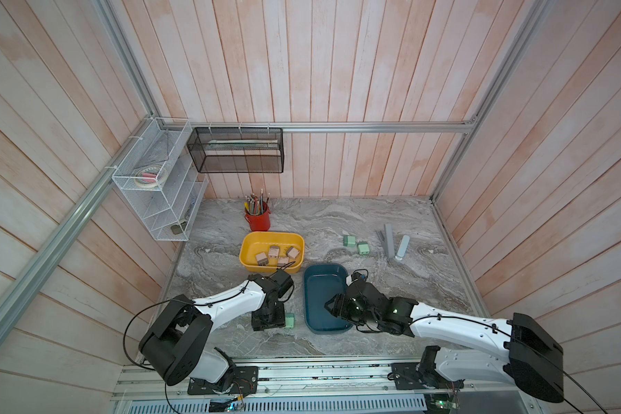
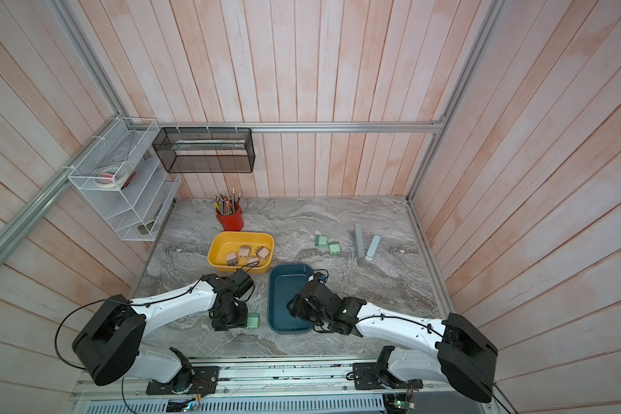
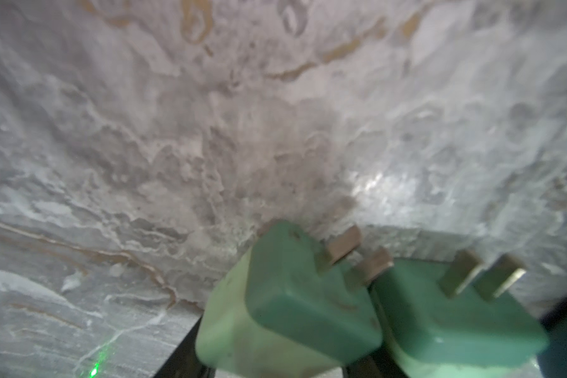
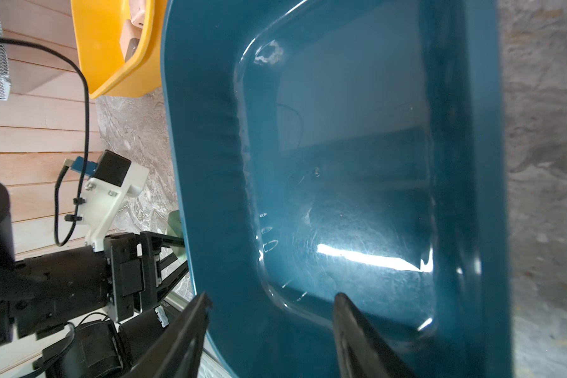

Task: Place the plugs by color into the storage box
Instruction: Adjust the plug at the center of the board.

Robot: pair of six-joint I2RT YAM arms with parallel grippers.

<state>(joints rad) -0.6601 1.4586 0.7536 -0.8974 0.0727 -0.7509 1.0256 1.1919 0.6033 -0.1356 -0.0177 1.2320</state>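
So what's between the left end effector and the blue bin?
A loose mint green plug on the table, short of the blue bin, in both top views; the left end effector pinches a second green plug beside it.

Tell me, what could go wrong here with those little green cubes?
The left gripper seems to pinch one green plug with a second plug close beside it; lifting could drag or topple that neighbour. The right gripper hangs open over the blue bin, so the arms might collide there.
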